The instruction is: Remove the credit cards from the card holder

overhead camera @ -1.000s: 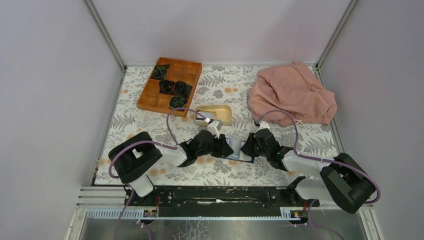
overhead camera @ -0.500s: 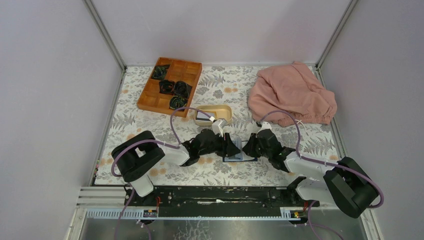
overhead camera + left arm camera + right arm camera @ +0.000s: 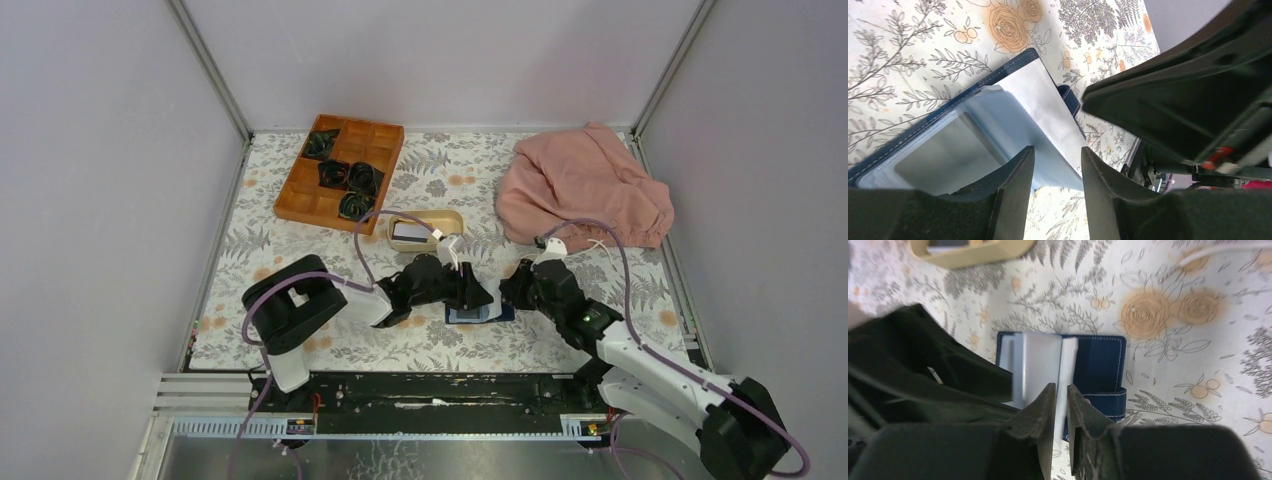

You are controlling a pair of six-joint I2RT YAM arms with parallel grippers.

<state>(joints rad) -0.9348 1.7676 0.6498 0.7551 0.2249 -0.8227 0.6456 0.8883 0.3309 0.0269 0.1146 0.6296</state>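
Note:
The navy card holder (image 3: pixel 478 314) lies open on the floral cloth between my two grippers. Its light blue pockets (image 3: pixel 963 145) face up. A pale credit card (image 3: pixel 1040 97) sticks out of a pocket toward the navy half (image 3: pixel 1098 362). The left gripper (image 3: pixel 481 298) stands open over the holder's near edge, its fingers (image 3: pixel 1015 192) straddling the blue pocket with nothing pinched. The right gripper (image 3: pixel 1062 390) has its jaws a narrow gap apart above the pale card's strip (image 3: pixel 1069 360); I cannot tell whether the tips touch it. Another card (image 3: pixel 408 232) lies in the beige dish (image 3: pixel 447 226).
A wooden compartment tray (image 3: pixel 340 170) with dark bundles stands at the back left. A pink cloth (image 3: pixel 585 190) is heaped at the back right. The beige dish (image 3: pixel 973 255) sits just behind the holder. Grey walls close in both sides.
Both grippers have shifted right and slightly farther back. The left arm reaches farther across, and the right arm's elbow has swung out to the right.

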